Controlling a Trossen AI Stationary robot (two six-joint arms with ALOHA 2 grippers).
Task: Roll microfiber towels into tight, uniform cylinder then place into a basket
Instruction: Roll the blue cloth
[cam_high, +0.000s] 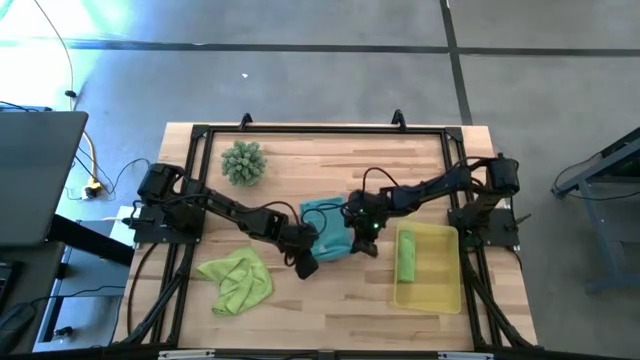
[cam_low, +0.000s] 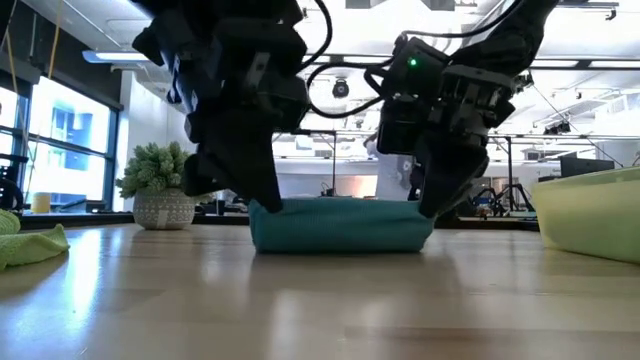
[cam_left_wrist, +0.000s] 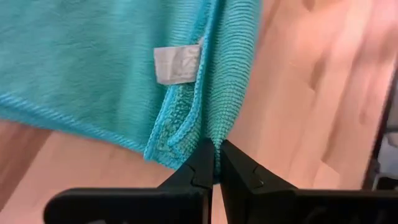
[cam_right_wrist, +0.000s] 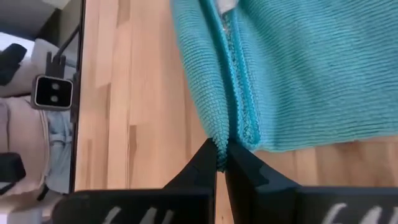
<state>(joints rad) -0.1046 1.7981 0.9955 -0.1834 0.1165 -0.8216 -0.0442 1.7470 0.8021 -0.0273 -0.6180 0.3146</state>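
High view: the teal towel (cam_high: 327, 228) lies folded near the middle of the table (cam_high: 330, 300), between the two arms. The left gripper (cam_high: 306, 262) is at its near left corner, the right gripper (cam_high: 366, 243) at its near right corner. Left wrist view: the left gripper's fingers (cam_left_wrist: 198, 169) are pinched tight on the towel's hem, close to a white tag (cam_left_wrist: 176, 63). Right wrist view: the right gripper's fingers (cam_right_wrist: 202, 165) clench the folded edge (two layers meet at the pinch). Low view: the towel's near edge is held up off the wood between the grippers as a low, thick band. One lime towel (cam_high: 405, 255) is rolled and lies in the yellow basket (cam_high: 441, 290) at the right. The other lime towel (cam_high: 237, 280) lies crumpled at the left front. A spiky green plant (cam_high: 243, 162) stands at the back left.
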